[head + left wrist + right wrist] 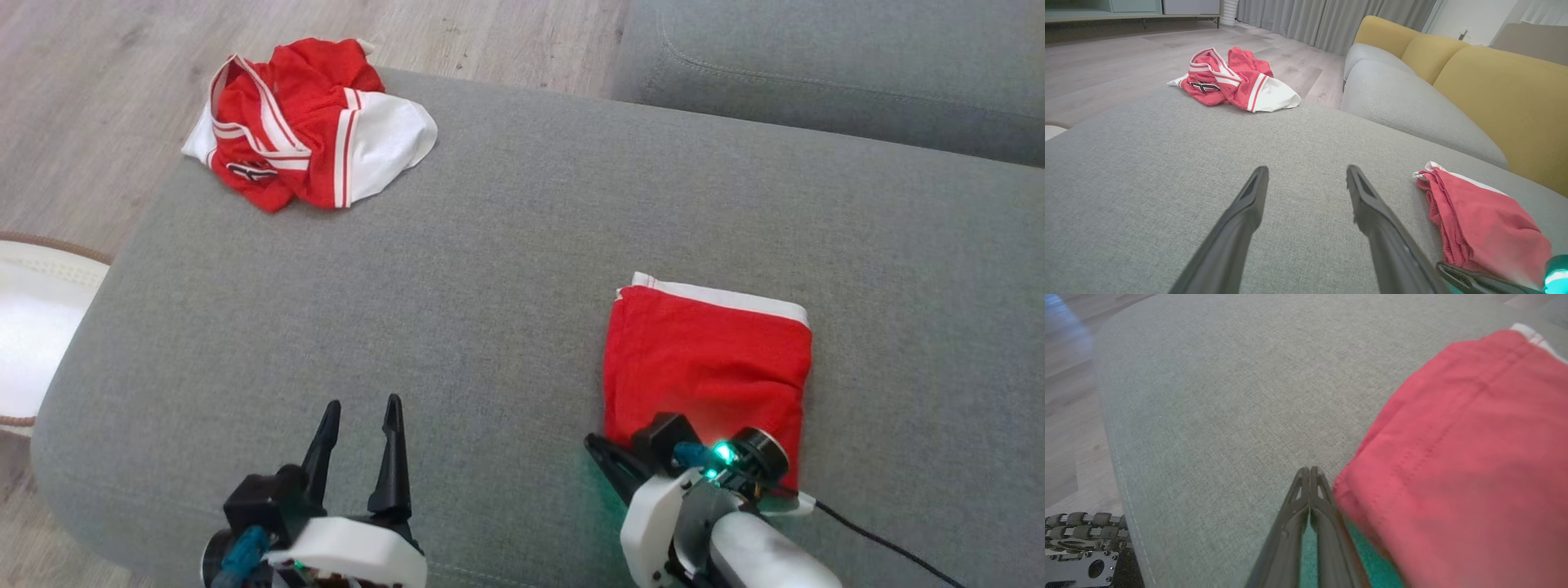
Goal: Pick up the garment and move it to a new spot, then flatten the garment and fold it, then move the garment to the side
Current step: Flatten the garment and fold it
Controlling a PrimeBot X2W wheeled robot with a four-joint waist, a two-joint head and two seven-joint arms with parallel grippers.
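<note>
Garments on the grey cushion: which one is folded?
The plain red one beside the right end effector, a neat rectangle with a white band; the striped one at the far corner lies crumpled.

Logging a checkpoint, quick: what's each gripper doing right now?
Left gripper: open, empty.
Right gripper: shut, empty, beside the folded red garment.

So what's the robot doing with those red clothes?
The robot is tidying clothes on a grey sofa cushion. A folded red garment with a white edge lies by its right gripper, which is shut, tips beside the cloth's edge, apparently pinching nothing. The left gripper is open above bare cushion. A crumpled red and white garment lies at the far corner.
</note>
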